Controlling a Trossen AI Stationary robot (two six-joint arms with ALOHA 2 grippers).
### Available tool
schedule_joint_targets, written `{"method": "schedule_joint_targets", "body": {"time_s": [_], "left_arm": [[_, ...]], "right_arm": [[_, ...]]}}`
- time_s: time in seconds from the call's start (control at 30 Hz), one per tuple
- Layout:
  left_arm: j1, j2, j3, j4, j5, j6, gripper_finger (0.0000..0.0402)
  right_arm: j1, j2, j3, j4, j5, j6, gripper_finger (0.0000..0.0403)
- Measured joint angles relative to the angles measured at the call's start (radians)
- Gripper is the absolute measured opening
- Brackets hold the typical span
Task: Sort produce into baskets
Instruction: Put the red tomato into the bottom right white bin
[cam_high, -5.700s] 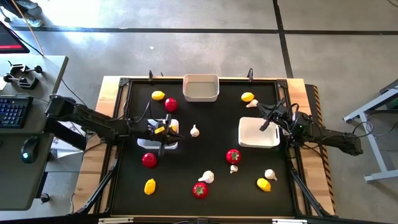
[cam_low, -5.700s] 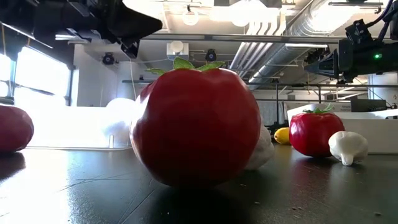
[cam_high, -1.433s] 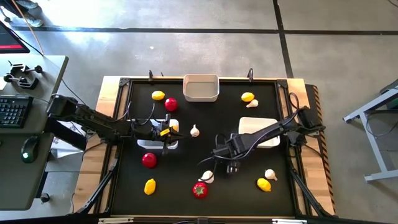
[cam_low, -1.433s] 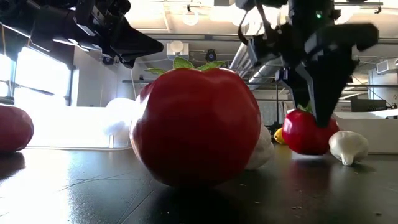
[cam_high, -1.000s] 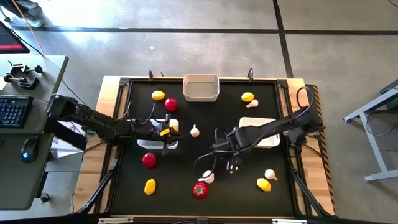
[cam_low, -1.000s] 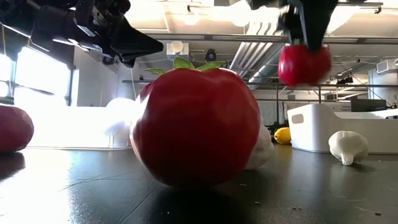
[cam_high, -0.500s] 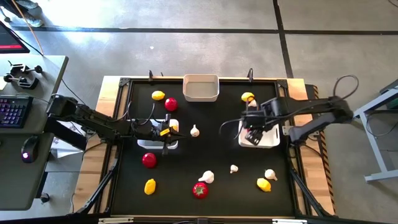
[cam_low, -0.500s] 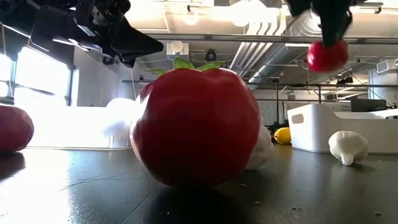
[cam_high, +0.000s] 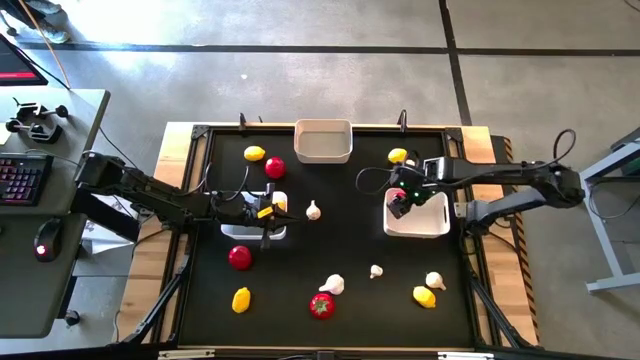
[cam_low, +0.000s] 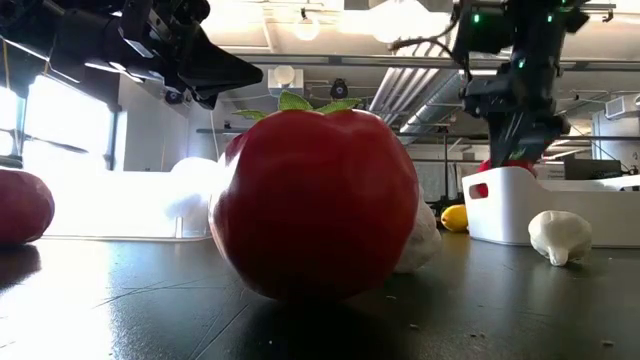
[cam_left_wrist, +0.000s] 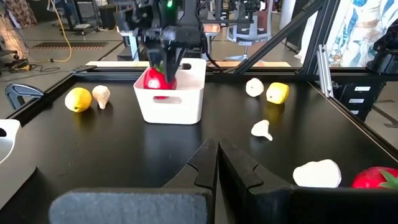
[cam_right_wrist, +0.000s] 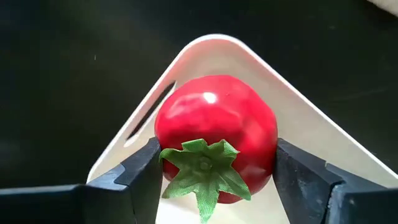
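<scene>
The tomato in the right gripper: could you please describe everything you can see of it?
The tomato is a glossy red toy-like piece, seemingly plastic, with a green leafy top facing the wrist camera. The right gripper is shut on it, one dark finger pressing each side. It hangs over a corner of the right-hand white basket, partly below the rim in the left wrist view; whether it touches the basket floor cannot be told.

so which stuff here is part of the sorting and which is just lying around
Part of the job:
- tomato held by the right gripper over the right basket
- loose lemons
- garlic bulbs
- top basket

Just lying about:
- keyboard
- mouse
</scene>
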Motion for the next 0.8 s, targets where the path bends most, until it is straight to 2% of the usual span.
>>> {"method": "schedule_joint_targets", "body": {"time_s": [0.13, 0.4, 0.57, 0.8], "left_arm": [[0.000, 0.000, 0.000, -0.001, 0.000, -0.003, 0.0000], [0.000, 0.000, 0.000, -0.001, 0.000, -0.002, 0.0000], [0.000, 0.000, 0.000, -0.002, 0.000, -0.002, 0.0000], [0.000, 0.000, 0.000, -0.002, 0.000, -0.001, 0.0000]], "right_arm": [[-0.026, 0.000, -0.063, 0.085, -0.013, 0.052, 0.0240], [-0.029, 0.000, -0.134, 0.111, -0.015, 0.099, 0.0246], [-0.028, -0.001, -0.150, 0.124, -0.002, 0.109, 0.0267], [-0.026, 0.000, -0.150, 0.132, 0.013, 0.130, 0.0320]]}}
